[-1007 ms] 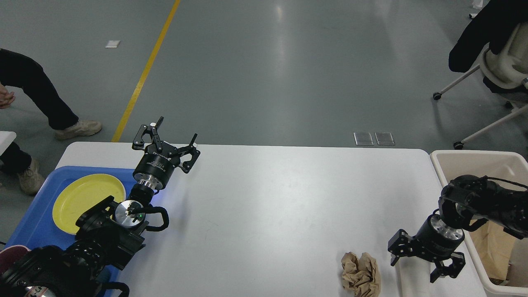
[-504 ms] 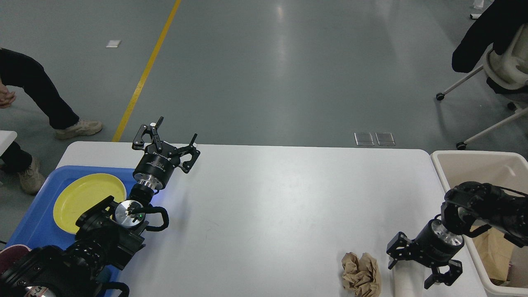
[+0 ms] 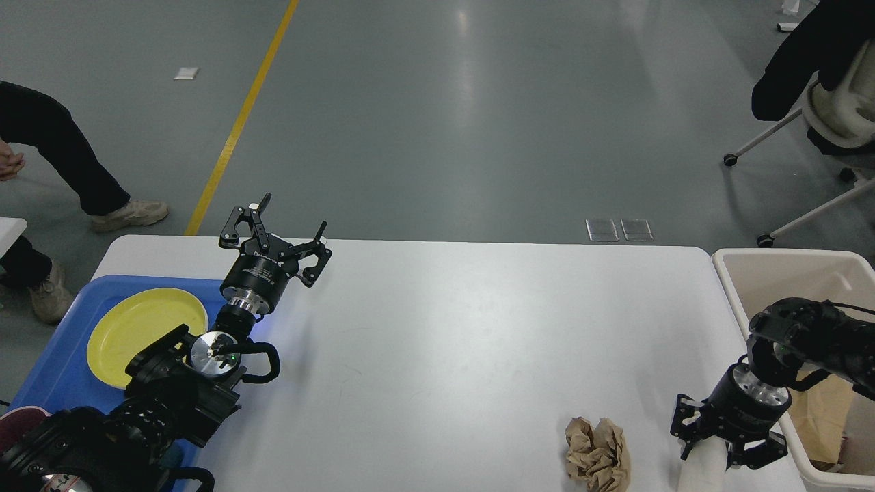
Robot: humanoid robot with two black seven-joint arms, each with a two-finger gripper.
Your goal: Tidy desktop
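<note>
Since the earlier frames, the right pincer (image 3: pixel 724 447) has been drawn rightward and nearer the front edge of the bench (image 3: pixel 465 328), so that it now straddles the upper end of a white cylindrical object (image 3: pixel 703 468) standing or lying at that edge; which of the two cannot be told. Its fingers are closed on either side of the cylinder, gripping it. The left pincer (image 3: pixel 277 236) has not shifted: it is held wide and empty above the far left part of the bench, beside the blue tray (image 3: pixel 61 362) carrying the yellow plate (image 3: pixel 137 328).

A crumpled brown paper ball (image 3: pixel 597 453) lies just left of the cylinder, apart from it. The beige bin (image 3: pixel 772 270) stands off the right end of the bench, with brown paper already inside.

For the step judged to be in hand, carrying off the cylinder, the fingers should be kept closed on it, since a smooth round body may roll or slip away. The lift should be kept clear of the bin's near wall.
</note>
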